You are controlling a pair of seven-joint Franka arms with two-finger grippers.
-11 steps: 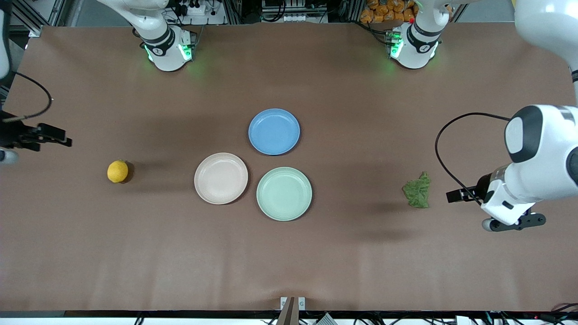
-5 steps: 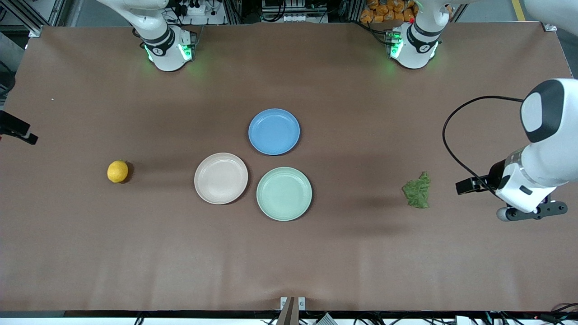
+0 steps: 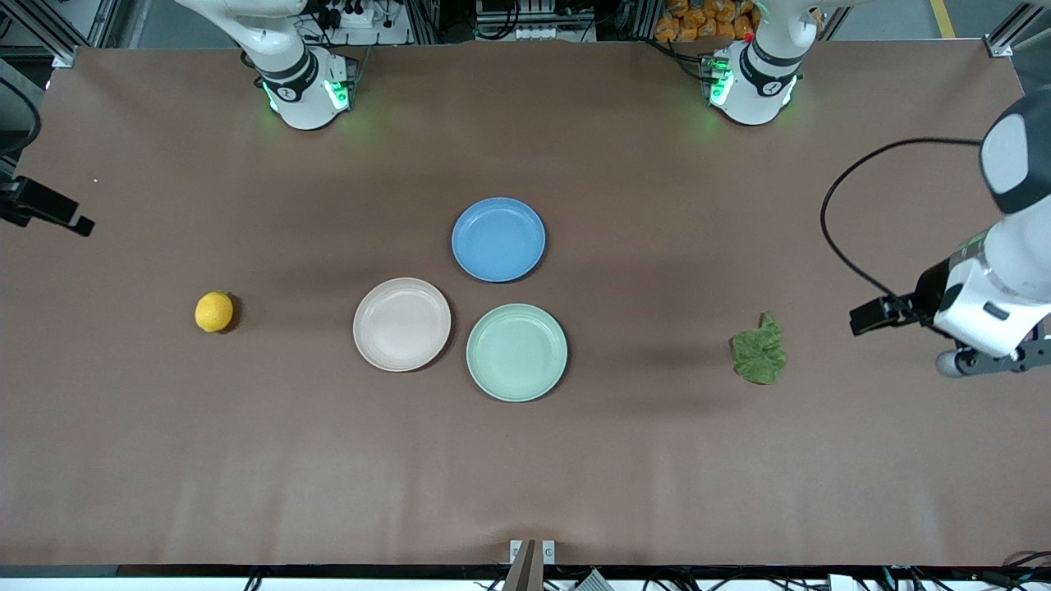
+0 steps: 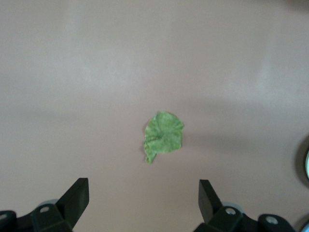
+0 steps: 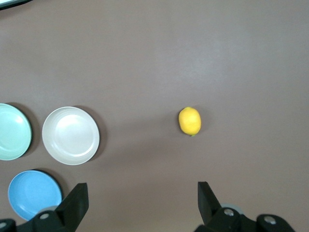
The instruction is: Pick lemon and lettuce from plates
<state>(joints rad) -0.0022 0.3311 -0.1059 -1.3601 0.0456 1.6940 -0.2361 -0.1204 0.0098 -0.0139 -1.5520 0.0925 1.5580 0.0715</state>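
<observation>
The worktop (image 3: pixel 657 476) was covered in a matt brown sheet, faintly creased like paper or thin cloth. The beige-pink plate (image 3: pixel 401 324), mint plate (image 3: pixel 516 352) and blue plate (image 3: pixel 497 239) appeared as smooth plastic with a soft satin sheen. The lemon (image 3: pixel 213 312) was finely dimpled and matt, the lettuce (image 3: pixel 759 355) wrinkled and dull.

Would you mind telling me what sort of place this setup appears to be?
Most likely a robotics lab bench: two robot arm bases are mounted on a brown-covered table, with aluminium framing and cables at its edge. Only a lemon, lettuce and three empty plates are laid out.
</observation>
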